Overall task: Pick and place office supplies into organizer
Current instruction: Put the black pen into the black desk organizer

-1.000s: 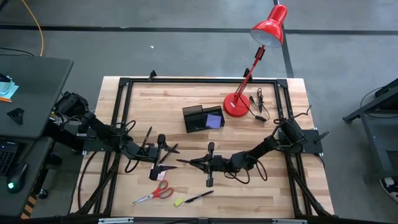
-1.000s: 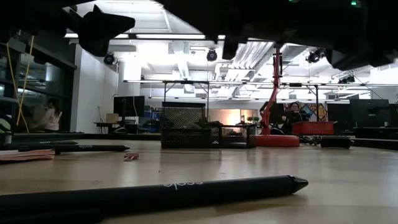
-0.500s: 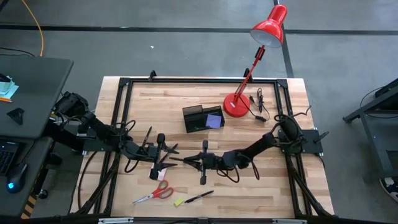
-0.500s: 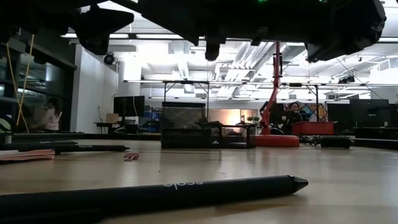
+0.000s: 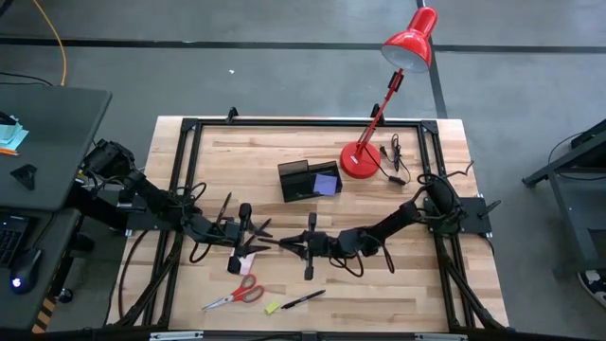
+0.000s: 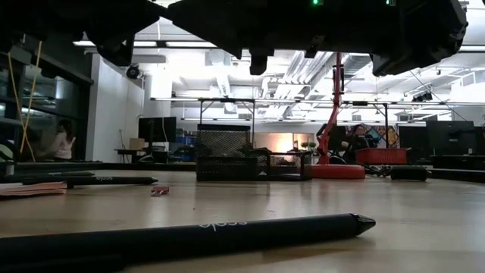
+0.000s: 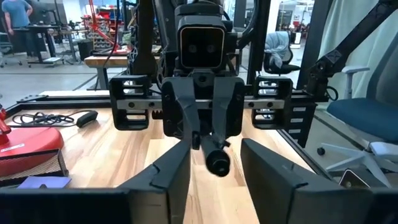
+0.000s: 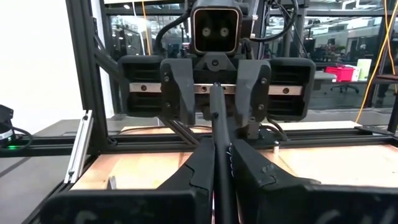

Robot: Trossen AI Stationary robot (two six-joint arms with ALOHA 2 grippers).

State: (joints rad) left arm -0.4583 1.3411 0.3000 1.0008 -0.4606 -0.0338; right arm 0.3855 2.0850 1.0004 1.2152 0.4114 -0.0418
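Moved since earlier: right gripper point(image 5: 284, 244) has travelled from table centre toward 9 o'clock and now faces the left gripper point(image 5: 258, 241) tip to tip; the left fingers have narrowed around the pen.
Left gripper: at mid-table, a little toward 7 o'clock of the centre; its fingers point(image 7: 176, 167) stand on both sides of the black pen point(image 7: 217, 161), and I cannot tell if they press it already.
Right gripper: just beside the left one, on its 3 o'clock side, clamped on the black pen, which runs between its fingers point(image 8: 249, 169) toward the other arm.
Step in hand: I judge a hand-over of the pen, from right arm to left arm.
Next move: left fingers should finish closing, then the right ones release.
Scissors point(image 5: 234, 295): at 7 o'clock near the table edge, with another black pen point(image 5: 303, 299) just to their 3 o'clock.
Organizer point(image 5: 309, 179): at 12 o'clock of the grippers, well apart; a purple pad point(image 5: 327, 183) lies inside.
Red desk lamp point(image 5: 361, 159): just beside the organizer, at its 3 o'clock.
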